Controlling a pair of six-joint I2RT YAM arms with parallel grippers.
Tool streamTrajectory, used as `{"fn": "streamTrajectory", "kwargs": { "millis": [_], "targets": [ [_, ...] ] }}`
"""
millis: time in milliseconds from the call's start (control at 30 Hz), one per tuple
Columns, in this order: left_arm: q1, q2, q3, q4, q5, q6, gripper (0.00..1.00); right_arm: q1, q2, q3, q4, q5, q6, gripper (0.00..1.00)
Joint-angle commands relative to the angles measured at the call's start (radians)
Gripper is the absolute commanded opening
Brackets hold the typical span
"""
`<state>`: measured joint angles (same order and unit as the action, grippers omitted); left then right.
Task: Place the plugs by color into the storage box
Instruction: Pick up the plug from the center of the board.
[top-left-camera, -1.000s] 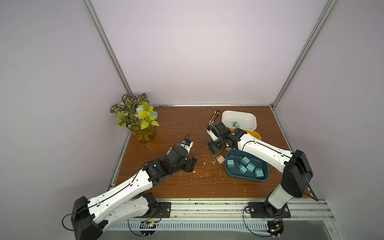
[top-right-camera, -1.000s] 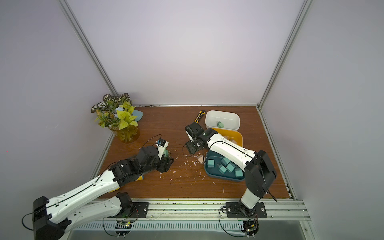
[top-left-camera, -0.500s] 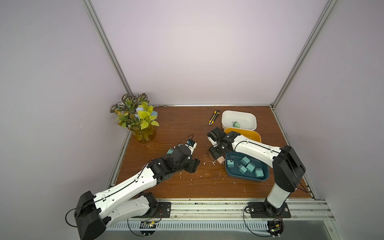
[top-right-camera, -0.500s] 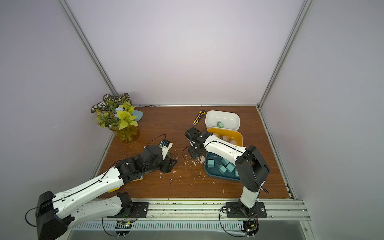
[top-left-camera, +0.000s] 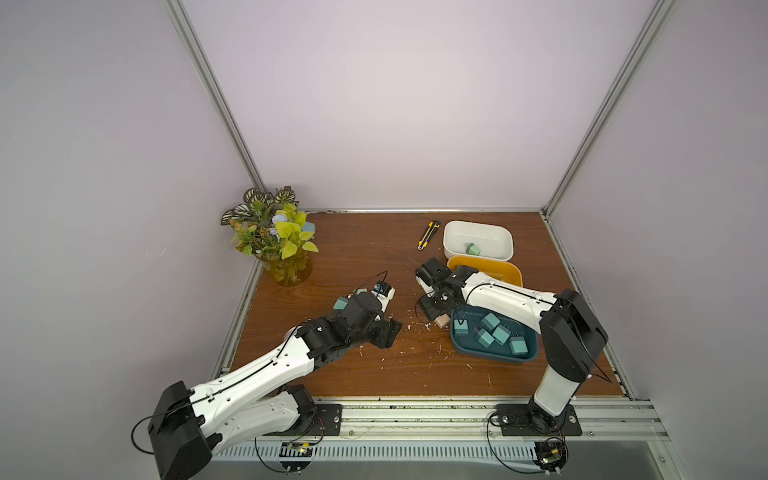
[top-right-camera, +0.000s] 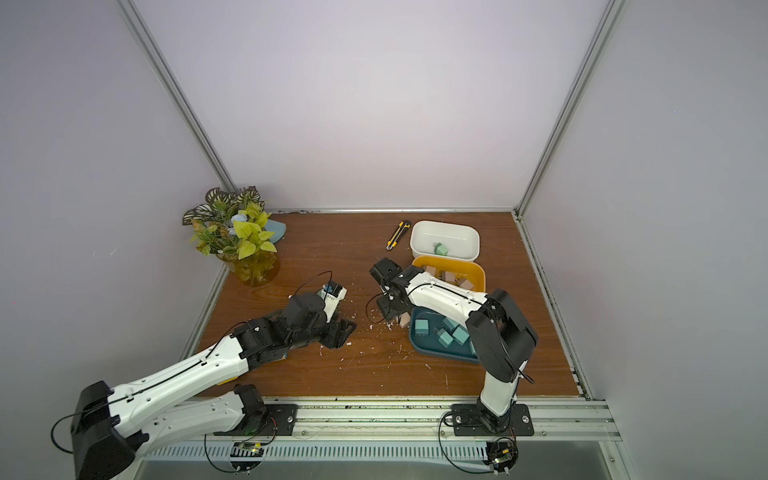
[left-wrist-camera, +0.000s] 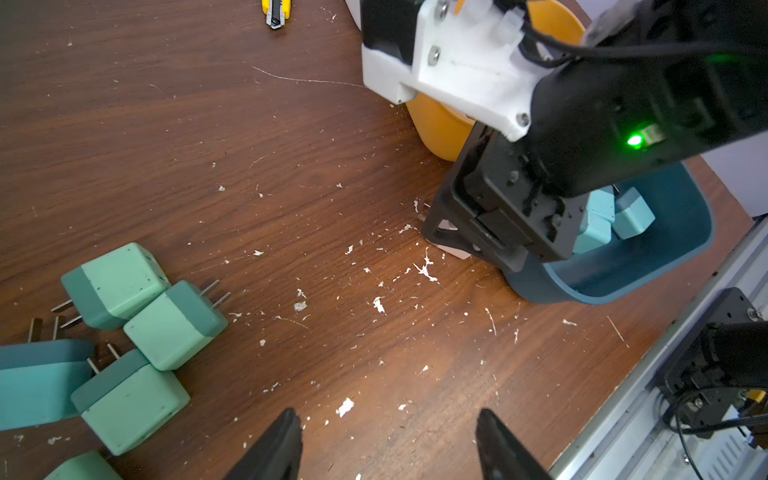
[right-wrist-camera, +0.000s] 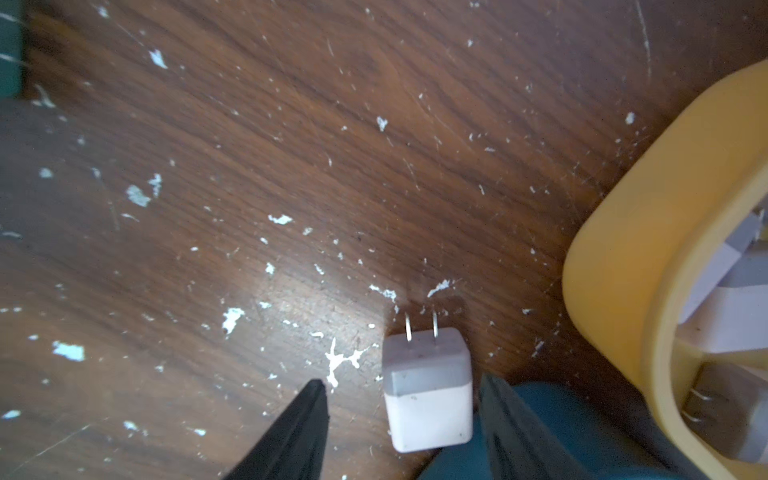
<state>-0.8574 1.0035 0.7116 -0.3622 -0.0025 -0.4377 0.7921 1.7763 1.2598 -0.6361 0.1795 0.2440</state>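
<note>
The right gripper (right-wrist-camera: 401, 382) is down at the scuffed brown wooden table (top-left-camera: 357, 257), its fingers moderately spread around a pale pink cube-shaped plastic plug (right-wrist-camera: 428, 399). One finger is just beside the plug and the other stands clear, so nothing is clamped.

The plug lies on its side just left of the dark teal oval storage bin (top-left-camera: 492, 357), which holds several teal-blue plugs (top-left-camera: 490, 321).

Beyond that bin sits a yellow bin (top-left-camera: 486, 262) with more pink plugs (top-right-camera: 449, 276). Farthest back is a white bin (top-left-camera: 478, 232) with one mint green plug (top-left-camera: 473, 249).

The left gripper (left-wrist-camera: 386, 419) hovers left of centre, jaws apart and empty — a cluster of mint green plugs (left-wrist-camera: 174, 328) lies on the table just beside it.

A yellow-black utility knife (top-left-camera: 428, 235) lies left of the white bin.
</note>
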Motion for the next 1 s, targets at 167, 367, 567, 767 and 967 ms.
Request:
{"fn": "streamTrajectory", "kwargs": {
  "millis": [167,367,567,767,967],
  "targets": [
    [0.006,0.007,-0.013,0.029,0.018,-0.006,0.69,0.003,0.051,-0.020,-0.027,0.040,0.027,0.64],
    [0.006,0.009,-0.016,0.032,0.021,-0.010,0.69,0.003,0.058,-0.022,-0.020,0.041,0.032,0.63],
    [0.007,0.012,-0.018,0.035,0.023,-0.010,0.69,0.002,0.063,-0.020,-0.017,0.039,0.028,0.59],
    [0.007,0.013,-0.009,0.030,0.022,-0.008,0.68,0.002,0.074,-0.025,-0.005,0.030,0.027,0.56],
    [0.007,0.004,-0.020,0.032,0.018,-0.013,0.68,0.003,0.078,-0.010,-0.004,0.013,0.024,0.52]
  ]
}}
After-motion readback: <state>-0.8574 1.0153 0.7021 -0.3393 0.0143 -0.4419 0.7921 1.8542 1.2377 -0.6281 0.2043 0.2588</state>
